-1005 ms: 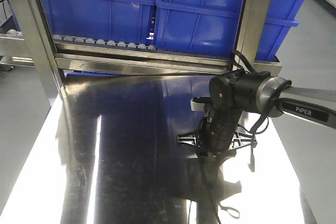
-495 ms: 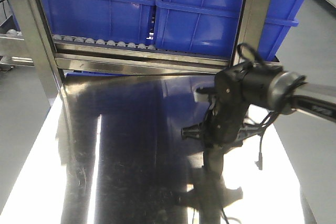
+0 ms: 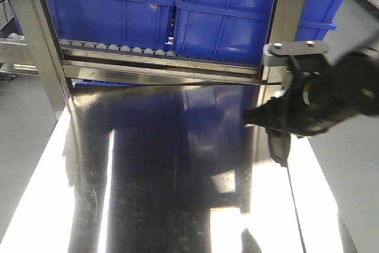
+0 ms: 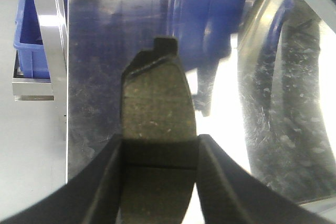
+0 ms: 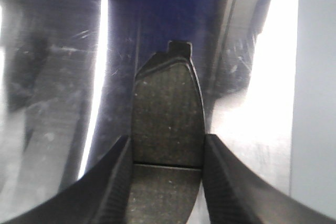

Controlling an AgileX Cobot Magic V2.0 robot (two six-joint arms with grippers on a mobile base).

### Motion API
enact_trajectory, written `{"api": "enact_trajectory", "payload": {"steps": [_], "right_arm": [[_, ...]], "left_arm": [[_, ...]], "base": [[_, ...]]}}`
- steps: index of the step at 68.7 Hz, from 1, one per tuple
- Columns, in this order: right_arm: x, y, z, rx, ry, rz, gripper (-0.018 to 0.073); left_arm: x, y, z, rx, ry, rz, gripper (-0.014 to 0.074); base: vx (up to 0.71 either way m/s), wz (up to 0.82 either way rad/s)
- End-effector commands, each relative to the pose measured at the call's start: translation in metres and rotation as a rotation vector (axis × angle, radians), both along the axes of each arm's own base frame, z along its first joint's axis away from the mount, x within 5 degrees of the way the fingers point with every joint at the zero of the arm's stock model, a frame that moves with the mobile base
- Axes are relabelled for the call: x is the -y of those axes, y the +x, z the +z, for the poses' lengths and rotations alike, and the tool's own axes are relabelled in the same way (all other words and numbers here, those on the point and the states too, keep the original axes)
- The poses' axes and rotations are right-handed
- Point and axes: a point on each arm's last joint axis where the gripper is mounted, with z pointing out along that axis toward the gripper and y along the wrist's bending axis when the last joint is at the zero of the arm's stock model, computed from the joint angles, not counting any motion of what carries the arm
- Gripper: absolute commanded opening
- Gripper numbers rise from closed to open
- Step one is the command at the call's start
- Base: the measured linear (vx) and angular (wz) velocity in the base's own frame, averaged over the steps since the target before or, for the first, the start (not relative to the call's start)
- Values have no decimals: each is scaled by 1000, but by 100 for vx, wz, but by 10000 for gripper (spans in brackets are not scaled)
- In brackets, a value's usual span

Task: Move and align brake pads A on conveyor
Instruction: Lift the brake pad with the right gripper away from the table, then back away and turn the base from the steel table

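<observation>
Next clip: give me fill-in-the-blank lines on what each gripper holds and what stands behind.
The left gripper is shut on a flat dark-grey brake pad, its small tab pointing ____ from the fingers.
The right gripper is ____ on a second brake pad.
The plastic bins behind the shiny steel tabletop are ____.
Missing words: away; shut; blue.

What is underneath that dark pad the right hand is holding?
Below the brake pad in the right hand is the shiny steel tabletop, mirroring blue and white light. The patch straight under the pad is covered by it, so that cannot be seen.
</observation>
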Motion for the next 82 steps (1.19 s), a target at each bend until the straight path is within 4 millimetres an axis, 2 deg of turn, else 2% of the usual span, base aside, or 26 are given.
{"api": "enact_trajectory", "payload": {"steps": [1, 8, 21, 36, 64, 82], "right_arm": [[13, -26, 29, 195, 54, 38, -6], [27, -58, 36, 293, 97, 55, -5], [54, -113, 31, 424, 137, 70, -4], [77, -161, 21, 538, 166, 91, -4], [100, -214, -14, 743, 224, 126, -4], [107, -225, -12, 820, 215, 122, -4]], "left_arm": [[2, 4, 14, 94, -30, -11, -6], [2, 4, 14, 94, -30, -11, -6], [2, 4, 14, 94, -30, -11, -6], [2, 4, 14, 94, -30, -11, -6], [2, 4, 14, 94, -30, -11, -6], [2, 4, 14, 94, -30, -11, -6]], "base": [[0, 0], [0, 0], [0, 0], [0, 0], [0, 0], [0, 0]]}}
